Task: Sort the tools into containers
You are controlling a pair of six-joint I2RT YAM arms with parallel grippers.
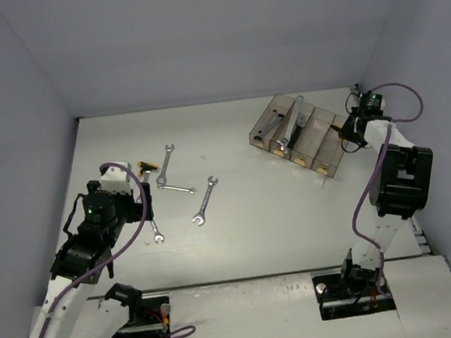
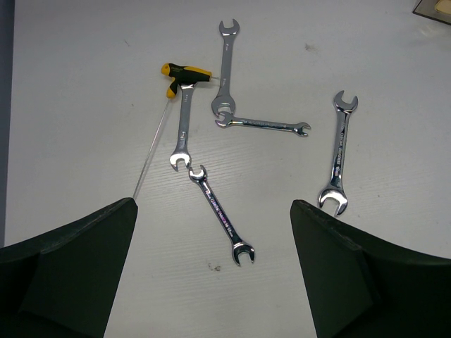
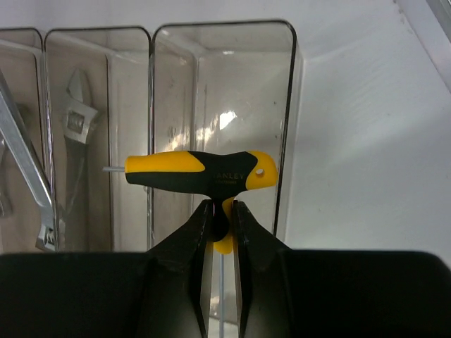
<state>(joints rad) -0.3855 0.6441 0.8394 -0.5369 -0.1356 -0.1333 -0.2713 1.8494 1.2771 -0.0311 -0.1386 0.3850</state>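
Observation:
Four joined smoky-brown bins (image 1: 327, 151) stand at the back right. My right gripper (image 1: 350, 132) is at their right end. In the right wrist view it (image 3: 220, 211) is shut on the neck of a yellow-and-black T-handle driver (image 3: 201, 172), held above the end bin (image 3: 292, 84), which looks empty. The bin beyond its neighbour holds an adjustable wrench (image 3: 77, 116). A long silver wrench (image 1: 292, 121) leans out of another bin. My left gripper (image 2: 215, 267) is open and empty above several silver wrenches (image 2: 220, 215) and a second T-handle driver (image 2: 184, 74) on the left of the table.
The loose wrenches (image 1: 205, 200) lie spread between my left gripper (image 1: 130, 192) and the table's middle. Grey walls close the table at the back and both sides. The right arm's cable (image 1: 401, 100) loops near the right wall.

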